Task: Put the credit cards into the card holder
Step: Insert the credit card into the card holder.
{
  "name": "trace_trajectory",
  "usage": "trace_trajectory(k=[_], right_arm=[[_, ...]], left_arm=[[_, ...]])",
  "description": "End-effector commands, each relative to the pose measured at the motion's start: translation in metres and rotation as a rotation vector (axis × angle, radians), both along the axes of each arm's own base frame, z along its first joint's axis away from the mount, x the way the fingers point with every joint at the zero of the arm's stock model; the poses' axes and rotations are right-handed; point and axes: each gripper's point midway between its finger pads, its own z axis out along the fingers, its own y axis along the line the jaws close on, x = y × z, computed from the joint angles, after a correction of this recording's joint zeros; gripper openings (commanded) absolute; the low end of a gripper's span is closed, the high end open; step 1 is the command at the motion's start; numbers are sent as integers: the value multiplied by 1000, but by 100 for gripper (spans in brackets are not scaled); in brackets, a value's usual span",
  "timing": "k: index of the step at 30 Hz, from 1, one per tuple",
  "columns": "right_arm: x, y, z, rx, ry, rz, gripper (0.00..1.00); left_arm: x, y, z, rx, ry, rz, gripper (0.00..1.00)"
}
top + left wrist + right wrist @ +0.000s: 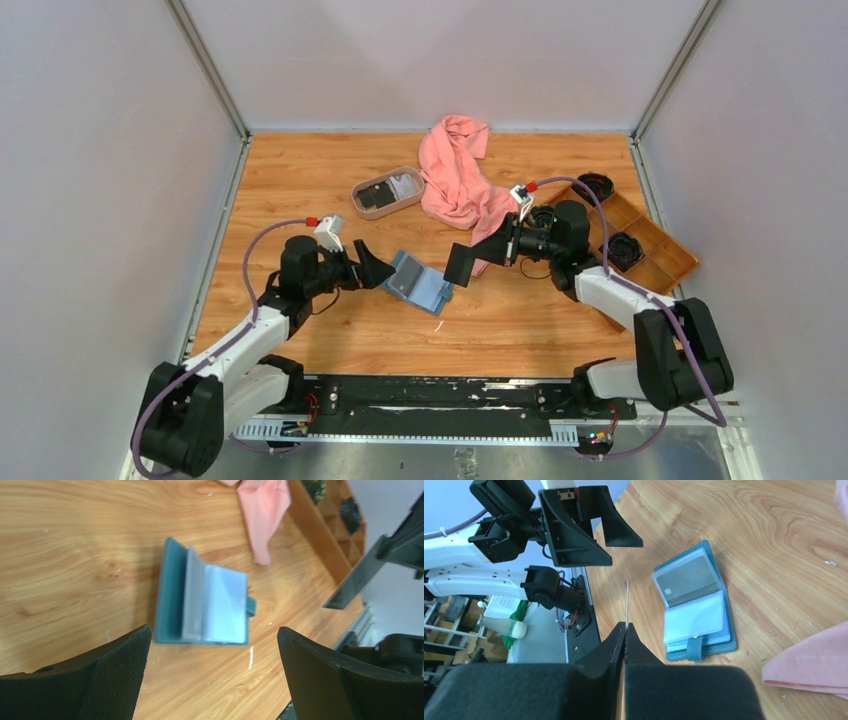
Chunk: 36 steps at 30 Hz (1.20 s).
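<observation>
The teal card holder [420, 282] lies open on the wooden table, its clear pockets up [200, 600]; one pocket shows a grey card [688, 582]. My left gripper [378, 268] hovers just left of it, open, with nothing between the fingers [213, 627]. My right gripper [490, 250] is shut on a black credit card [462, 262], held in the air just right of the holder. The right wrist view shows that card edge-on as a thin line [627, 602] sticking out of the closed fingertips [625, 625]. More credit cards [380, 197] lie in the oval beige tray.
The oval beige tray [410, 197] sits behind the holder. A pink cloth [460, 175] is heaped at the back centre. A brown wooden compartment tray [655, 245] stands at the right, behind the right arm.
</observation>
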Motion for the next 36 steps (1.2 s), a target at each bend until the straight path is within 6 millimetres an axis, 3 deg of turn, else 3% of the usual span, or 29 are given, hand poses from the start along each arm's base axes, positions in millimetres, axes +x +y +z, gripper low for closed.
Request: trace_trajectory(k=[1,4,9,15,20,24,26,29,36], right_arm=[[14,0,4,64,46,-50,0],[15,3,-3,74,87,-37,0],[16,5,-12,72,125,-21,0],[18,8,-28,57,173,-14,0],[18,12,-43,44,212,-10,0],[22,10,-52,44,221,-54,0],[24,9,-55,60,215,-83,0],[26,7,-60,69,226,-128,0],[26,7,-77,49,295,-158,0]], left_arm=[[11,10,-30,159,19,-9,100],[15,-3,-51,166,115,-95,99],[18,-13,-71,157,208,-155,81],[18,-24,-74,101,235,-198,51],[14,-30,-79,48,277,-213,39],[11,-35,-72,-6,270,-199,14],[7,-39,-73,-25,275,-185,7],[2,-45,-72,-51,275,-137,0],[-13,-54,-61,-212,253,20,0]])
